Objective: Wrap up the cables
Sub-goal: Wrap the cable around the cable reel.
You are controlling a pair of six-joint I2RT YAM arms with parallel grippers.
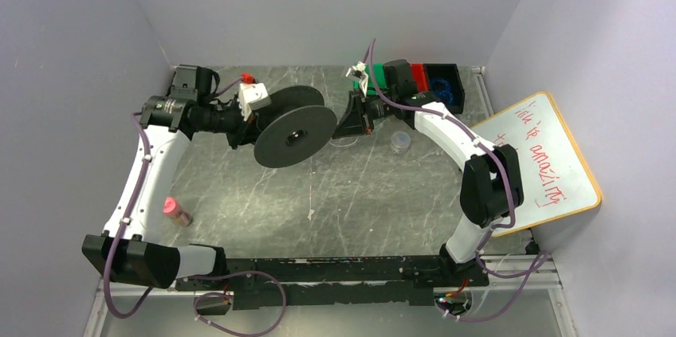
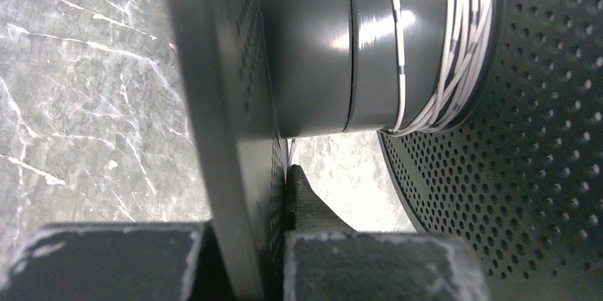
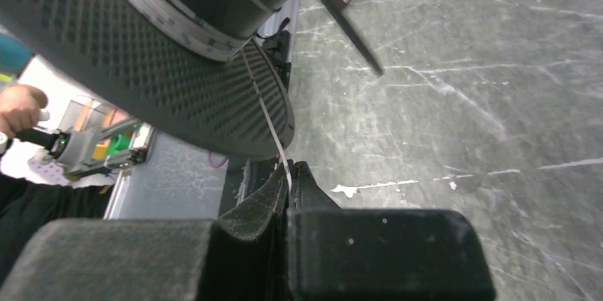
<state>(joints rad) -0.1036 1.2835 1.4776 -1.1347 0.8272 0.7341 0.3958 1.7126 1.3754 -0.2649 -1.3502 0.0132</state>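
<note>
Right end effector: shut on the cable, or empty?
Shut on the cable: the thin white strand runs from the spool down into the closed right end effector.

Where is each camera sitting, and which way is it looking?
Top camera: high behind the arms, looking down at the table; left arm and right arm show.
Left wrist: on the left arm, looking along the left gripper, clamped on the black spool.
Right wrist: on the right arm, looking along the right gripper, pinching the cable.
All three share the black spool.
</note>
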